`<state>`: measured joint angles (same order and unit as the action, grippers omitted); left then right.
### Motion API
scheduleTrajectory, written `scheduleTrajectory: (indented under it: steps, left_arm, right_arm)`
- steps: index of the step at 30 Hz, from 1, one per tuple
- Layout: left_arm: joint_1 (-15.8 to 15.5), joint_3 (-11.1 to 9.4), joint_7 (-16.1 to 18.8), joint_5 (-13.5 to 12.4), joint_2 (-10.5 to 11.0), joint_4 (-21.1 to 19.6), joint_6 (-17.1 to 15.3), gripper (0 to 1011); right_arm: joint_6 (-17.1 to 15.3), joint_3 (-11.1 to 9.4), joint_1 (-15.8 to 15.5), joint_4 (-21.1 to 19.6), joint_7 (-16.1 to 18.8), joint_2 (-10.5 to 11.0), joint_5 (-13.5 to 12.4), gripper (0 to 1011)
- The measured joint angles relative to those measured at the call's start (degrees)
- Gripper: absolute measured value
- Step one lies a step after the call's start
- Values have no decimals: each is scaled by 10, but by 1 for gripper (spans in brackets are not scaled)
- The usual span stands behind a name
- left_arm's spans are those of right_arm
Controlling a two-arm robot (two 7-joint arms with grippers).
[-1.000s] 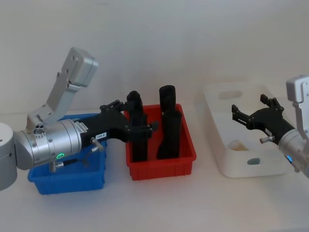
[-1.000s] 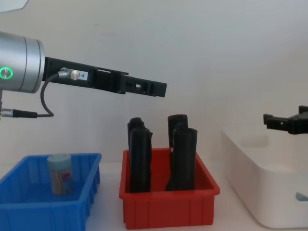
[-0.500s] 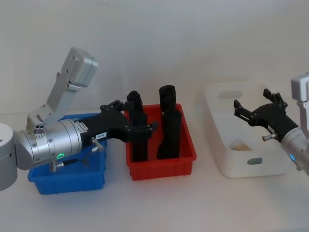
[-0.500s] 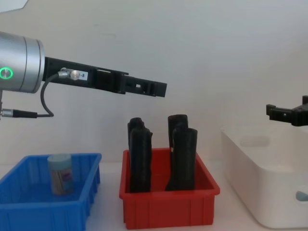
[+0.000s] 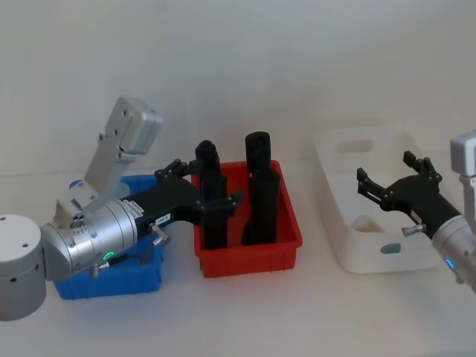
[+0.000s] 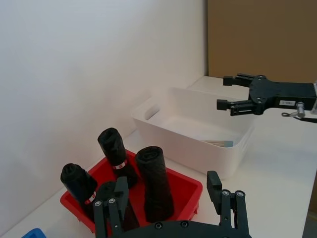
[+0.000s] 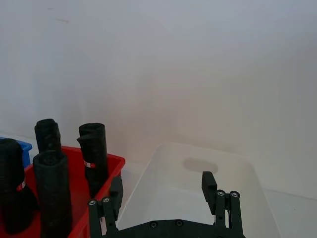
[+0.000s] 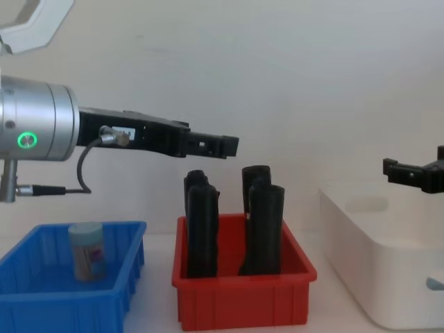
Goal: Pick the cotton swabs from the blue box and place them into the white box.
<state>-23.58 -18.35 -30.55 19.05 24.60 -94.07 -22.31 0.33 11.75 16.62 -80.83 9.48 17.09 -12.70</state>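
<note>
Jar of cotton swabs (image 8: 87, 251), with a light blue lid, stands upright inside the blue box (image 8: 62, 305) on the left. The left gripper (image 5: 207, 184) hangs in the air above the right edge of the blue box and the left side of the red bin (image 5: 249, 256), higher than the black rolls (image 5: 260, 190) standing in this bin. Its fingers are wide apart and hold nothing. The right gripper (image 5: 387, 172) hangs over the white box (image 5: 349, 251) on the right, also with fingers spread and empty. A pale thing (image 5: 364, 222) lies on the floor of the white box; I cannot tell what it is.
</note>
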Motion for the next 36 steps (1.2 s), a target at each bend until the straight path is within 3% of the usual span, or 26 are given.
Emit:
scheduleTrajectory:
  steps: [25,36]
  left_arm:
    - [65,-50,194,-49,-17,6,140,1004]
    - [91,-69,271,-69,-25,8,195,1004]
  right_arm:
    - [-19,10,-142,-167,-47,19,-31,1001]
    - [-23,12,-173,-203,-57,23,-38,1001]
